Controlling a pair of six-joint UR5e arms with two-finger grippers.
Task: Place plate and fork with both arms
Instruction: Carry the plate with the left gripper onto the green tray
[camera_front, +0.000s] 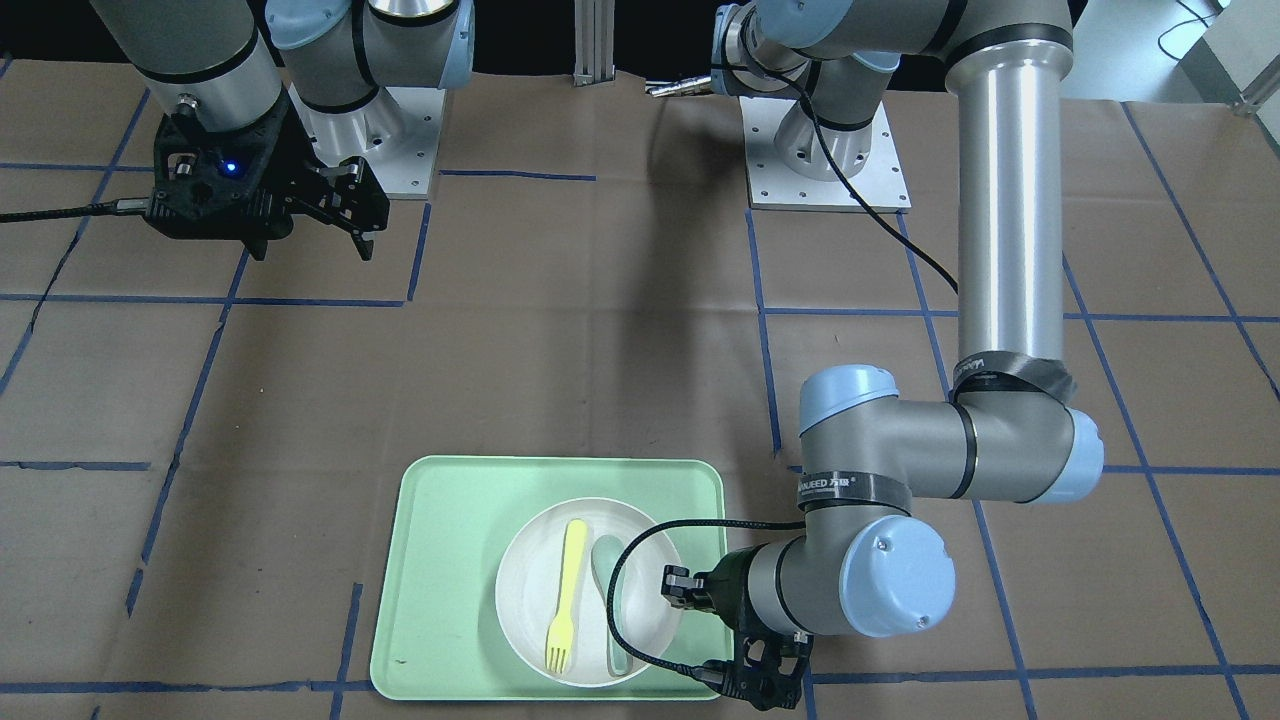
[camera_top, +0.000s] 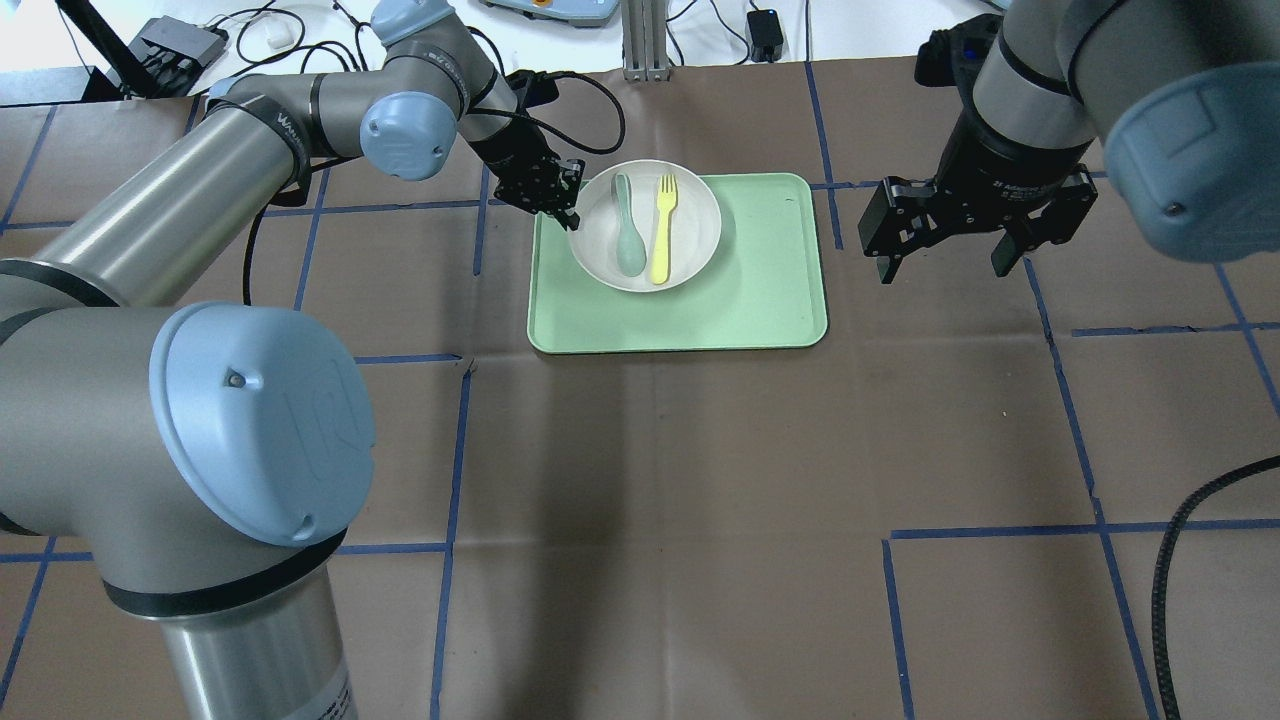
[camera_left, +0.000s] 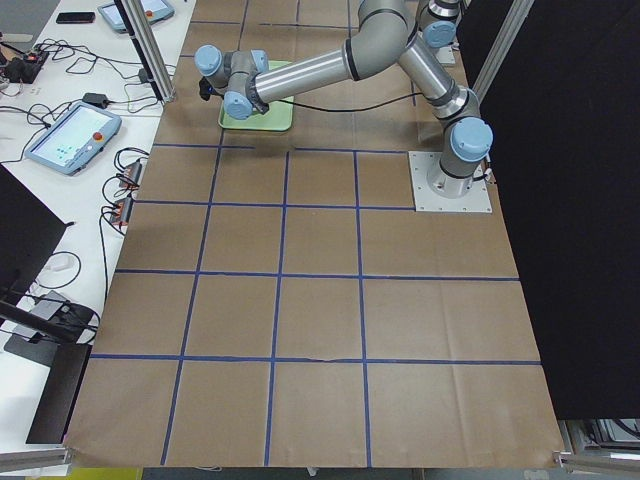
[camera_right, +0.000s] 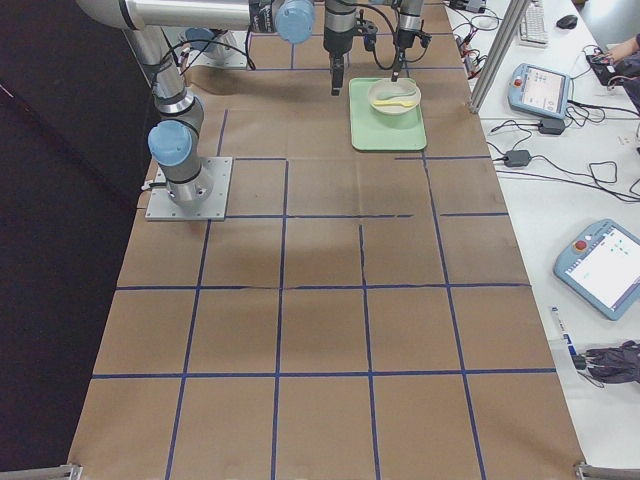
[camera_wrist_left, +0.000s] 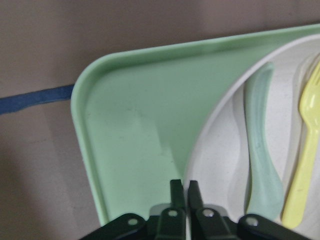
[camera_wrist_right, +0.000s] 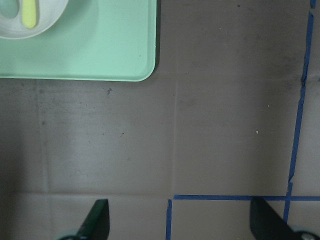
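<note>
Your left gripper (camera_wrist_left: 183, 191) was clamped on the rim of the plate (camera_top: 692, 215), your right gripper (camera_top: 943, 265) hung wide open, empty; one-sided lifting could tilt it, spilling the fork (camera_top: 661, 230) and spoon (camera_top: 628, 235).

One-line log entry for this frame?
left gripper shut on plate rim | right gripper open, over table beside tray | fork and spoon in plate | plate held just above tray

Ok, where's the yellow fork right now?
In the overhead view the fork lies in the plate held just above the green tray, just right of the spoon; the left gripper pinches the plate's left rim.
</note>
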